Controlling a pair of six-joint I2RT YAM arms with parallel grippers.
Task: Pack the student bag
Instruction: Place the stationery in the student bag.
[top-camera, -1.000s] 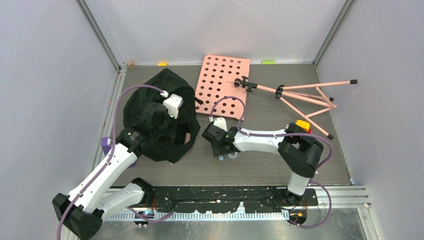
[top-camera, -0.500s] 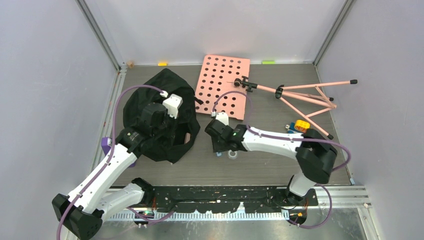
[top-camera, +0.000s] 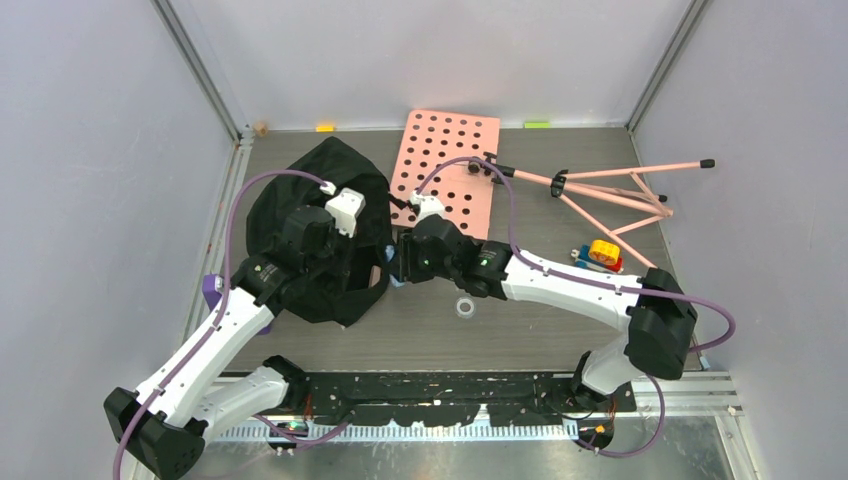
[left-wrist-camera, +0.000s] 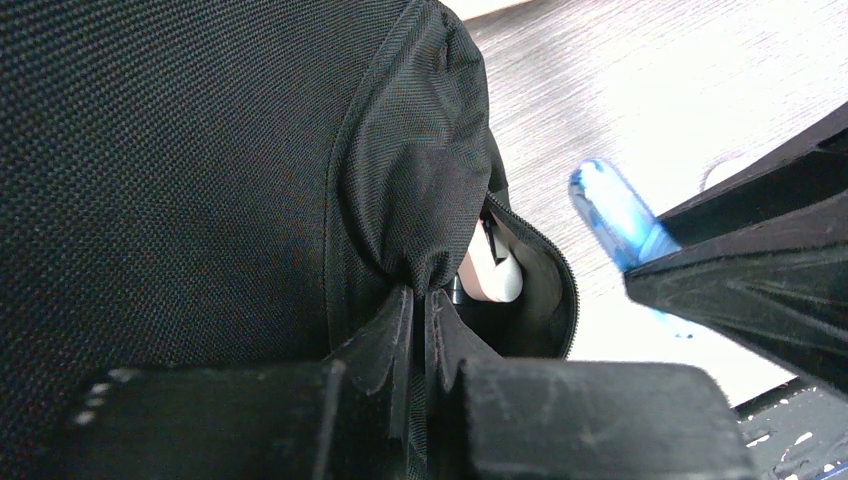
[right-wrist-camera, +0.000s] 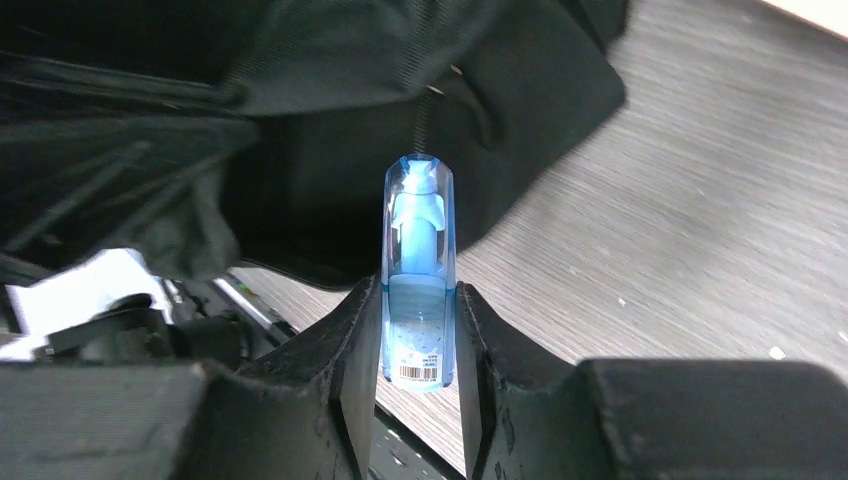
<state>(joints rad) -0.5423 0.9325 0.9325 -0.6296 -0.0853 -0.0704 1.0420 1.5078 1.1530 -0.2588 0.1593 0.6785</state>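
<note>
The student bag (top-camera: 335, 170) is lying slumped on the left side of the counter (top-camera: 520, 335), with its opening turned toward the right arm. My left claw (left-wrist-camera: 418, 300) is pressed together on a fold of fabric at the zip edge, holding the mouth up (it's a narrow gap, not a wide one). My right claw (right-wrist-camera: 418, 310) is pinching a small blue bottle (right-wrist-camera: 418, 250) around its lower half, with the cap end pointing at the bag and just short of the opening.

My take: hold the left lift steady, line the cap up with the dark gap rather than the flap below it, go in slow, and only let go once the body's past the zip. There's something white (left-wrist-camera: 497, 275) inside, so I'd aim beside it.
</note>
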